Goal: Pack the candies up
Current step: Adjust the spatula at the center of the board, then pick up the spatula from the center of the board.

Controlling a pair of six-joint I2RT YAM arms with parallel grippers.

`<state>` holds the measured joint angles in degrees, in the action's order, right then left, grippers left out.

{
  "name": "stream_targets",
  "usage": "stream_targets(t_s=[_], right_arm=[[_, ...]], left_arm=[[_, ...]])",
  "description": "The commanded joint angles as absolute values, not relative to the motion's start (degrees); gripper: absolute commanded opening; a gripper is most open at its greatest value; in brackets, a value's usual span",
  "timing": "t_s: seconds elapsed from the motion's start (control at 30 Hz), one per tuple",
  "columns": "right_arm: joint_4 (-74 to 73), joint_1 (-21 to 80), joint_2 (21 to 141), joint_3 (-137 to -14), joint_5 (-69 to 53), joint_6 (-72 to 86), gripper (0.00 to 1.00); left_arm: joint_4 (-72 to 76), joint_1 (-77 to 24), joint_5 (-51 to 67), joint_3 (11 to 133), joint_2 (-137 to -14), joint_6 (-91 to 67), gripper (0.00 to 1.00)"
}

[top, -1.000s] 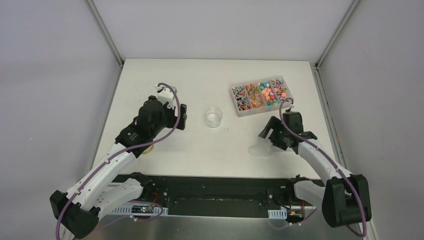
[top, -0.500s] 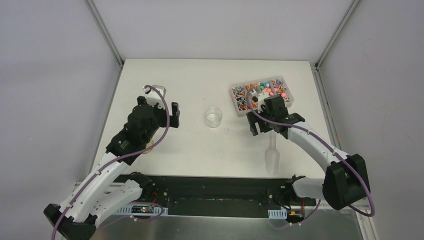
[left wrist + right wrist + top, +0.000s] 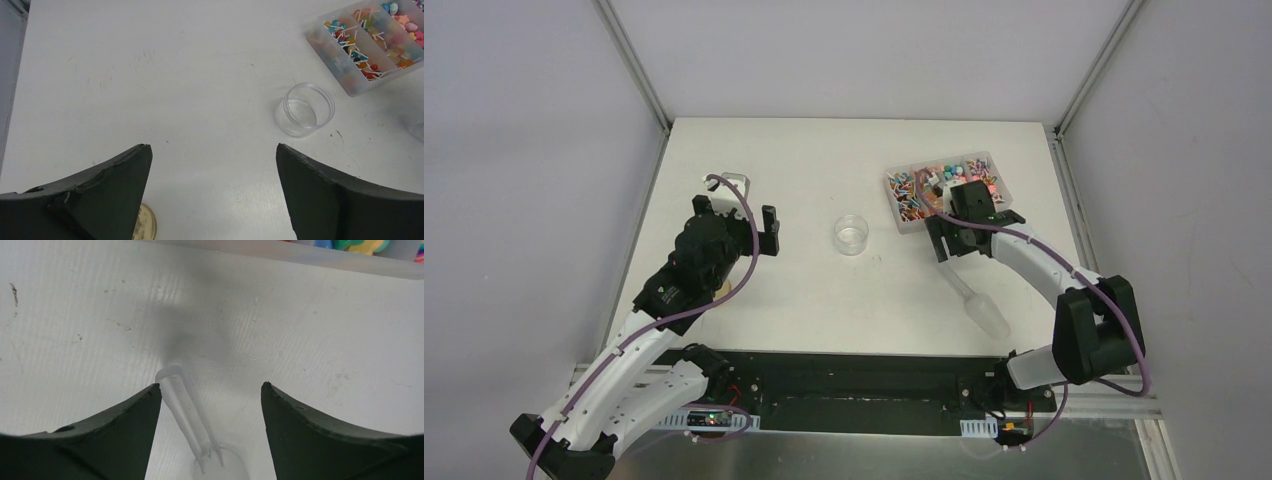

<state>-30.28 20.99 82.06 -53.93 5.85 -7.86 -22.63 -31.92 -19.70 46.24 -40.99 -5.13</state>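
Status: nothing packed yet. The candies (image 3: 977,172) all sit in the tray (image 3: 894,205) at the far right of the tabletop (image 3: 824,290), partly hidden behind the right wrist in the top view. The jar (image 3: 851,234) stands mid-tabletop, well apart from the tray, uncapped and looking empty in the left wrist view.

Right gripper (image 3: 210,387) – jaws apart, straddling the handle of the scoop (image 3: 982,308), which lies flat just near of the tray. The handle runs close along one finger; no clamp on it is visible, so I judge the scoop not yet held.

Left gripper (image 3: 214,150) – wide open, holding nothing, hovering left of the jar. The lid (image 3: 146,226) shows only as a sliver beneath it.

Remaining, by my estimate: grip the scoop, dig candies from the tray, tip them into the jar, then cap it.
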Motion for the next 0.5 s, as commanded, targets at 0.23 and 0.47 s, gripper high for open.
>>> stream_targets(t_s=[0.23, 0.47], right_arm=[[-26.6, 26.9, 82.7, -49.7, -0.5, -9.2, 0.75], [-26.6, 28.7, 84.6, -49.6, 2.8, -10.4, 0.72]], left_arm=[[-20.1, -32.3, -21.2, 46.1, -40.7, -4.8, 0.99], [-20.1, -32.3, -21.0, 46.1, -40.7, -4.9, 0.98]])
